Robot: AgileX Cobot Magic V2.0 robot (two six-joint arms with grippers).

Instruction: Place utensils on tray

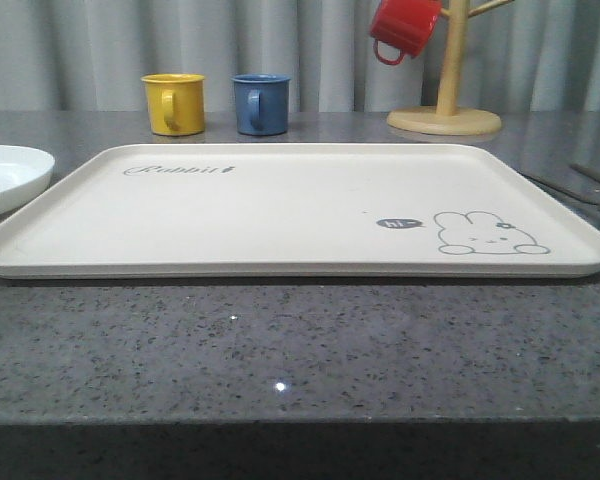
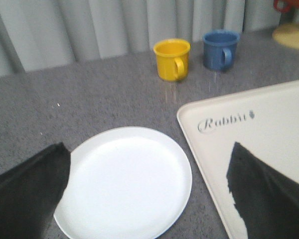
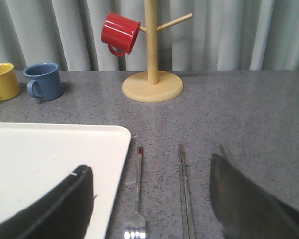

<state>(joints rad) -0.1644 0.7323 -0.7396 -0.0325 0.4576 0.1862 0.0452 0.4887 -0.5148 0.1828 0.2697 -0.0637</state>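
Front view: the cream tray (image 1: 280, 215) is lying flat across the middle of the frame on a grey speckled table (image 1: 300, 350), w/ cursive "Rabbit" text at its upper left and a grey rabbit drawing at its lower right. Nothing is sitting on the tray. A white plate (image 1: 5, 175) is showing at the left edge, just beside the tray. Behind the tray, a yellow mug (image 1: 175, 103) and a blue mug (image 1: 261, 103) are standing side by side, upper left of centre. A red mug (image 1: 402, 28) is hanging on a wooden mug tree (image 1: 445, 115) at upper right.

Right wrist view: my right gripper (image 3: 149, 219) is hovering w/ its dark fingers spread wide apart, holding nothing. Between them, on the table beside the tray's corner, the fork (image 3: 136, 199) is lying w/ tines toward the bottom of the frame, and the chopsticks (image 3: 185, 191) are lying close alongside, to its right. A third thin metal piece is peeking out by the right finger; can't tell what it is.

Left wrist view: my left gripper (image 2: 149, 199) is also spread wide and holding nothing, above the plate and the tray's edge.
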